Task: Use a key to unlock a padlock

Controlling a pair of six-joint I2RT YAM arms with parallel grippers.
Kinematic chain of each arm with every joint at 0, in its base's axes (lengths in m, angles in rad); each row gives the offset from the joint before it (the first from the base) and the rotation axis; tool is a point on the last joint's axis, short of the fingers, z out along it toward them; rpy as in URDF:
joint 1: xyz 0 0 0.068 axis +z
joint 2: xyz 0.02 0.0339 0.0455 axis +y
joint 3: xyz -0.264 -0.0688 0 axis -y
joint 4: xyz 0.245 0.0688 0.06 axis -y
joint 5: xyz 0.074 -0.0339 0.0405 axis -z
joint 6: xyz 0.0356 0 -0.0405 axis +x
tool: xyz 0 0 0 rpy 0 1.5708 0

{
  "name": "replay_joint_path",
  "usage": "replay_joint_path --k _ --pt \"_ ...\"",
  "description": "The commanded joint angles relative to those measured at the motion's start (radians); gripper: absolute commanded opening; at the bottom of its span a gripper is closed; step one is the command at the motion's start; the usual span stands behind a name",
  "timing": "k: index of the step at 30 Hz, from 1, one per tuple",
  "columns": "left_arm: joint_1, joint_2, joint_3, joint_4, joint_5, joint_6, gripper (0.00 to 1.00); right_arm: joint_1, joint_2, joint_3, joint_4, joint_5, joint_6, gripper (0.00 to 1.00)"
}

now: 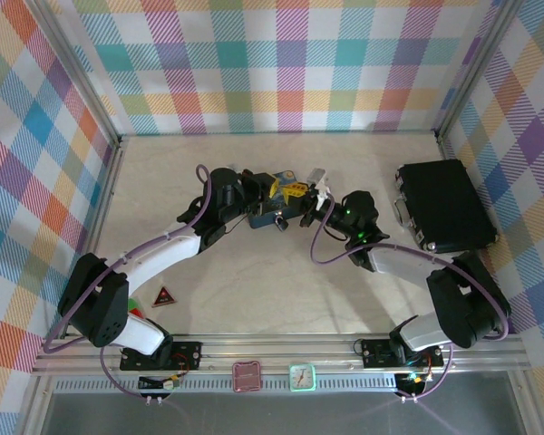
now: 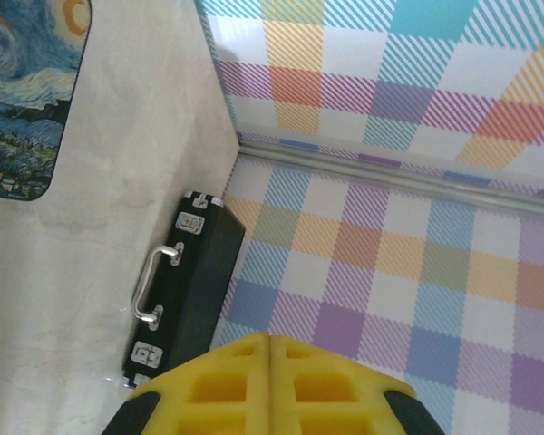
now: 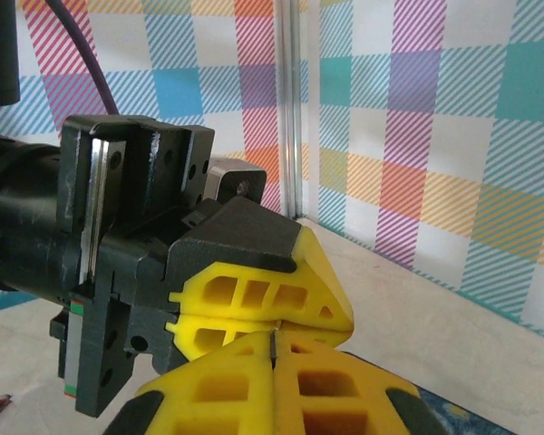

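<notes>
The left claw (image 2: 270, 355) was closed, its yellow fingers pressed together with nothing seen between them. The right claw (image 3: 272, 355) was closed too, its tips just beside the left one's, over the tin (image 2: 27, 100) at mid-table. The padlock (image 1: 279, 220), a small dark speck, lay at the tin's near edge.

Top view: fixed, high behind both arm bases, looking down over the whole table (image 1: 254, 299).
Left wrist view: just behind the left gripper (image 2: 270, 343), facing the black case (image 2: 190, 299), which sits at 3 o'clock in the top view.
Right wrist view: just behind the right gripper (image 3: 272, 344), facing the left gripper, very close.
</notes>
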Motion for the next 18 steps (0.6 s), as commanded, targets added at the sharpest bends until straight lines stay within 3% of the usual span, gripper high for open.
replay_joint_path --k 1,4,7,12,18 --pt "0.019 -0.027 0.037 -0.058 -0.047 0.162 0.00 -0.002 -0.093 0.011 -0.066 0.024 0.116 0.31" --pt "0.039 -0.025 0.039 -0.012 -0.030 0.342 0.00 -0.042 -0.155 0.071 -0.274 0.006 0.253 0.43" --pt "0.048 -0.027 0.038 0.048 -0.002 0.511 0.00 -0.088 -0.189 0.123 -0.440 -0.093 0.371 0.46" --pt "0.051 -0.015 0.019 0.247 0.133 0.725 0.00 -0.146 -0.195 0.162 -0.492 -0.230 0.556 0.49" --pt "0.053 0.011 -0.028 0.508 0.282 0.790 0.00 -0.154 -0.133 0.186 -0.422 -0.378 0.675 0.46"
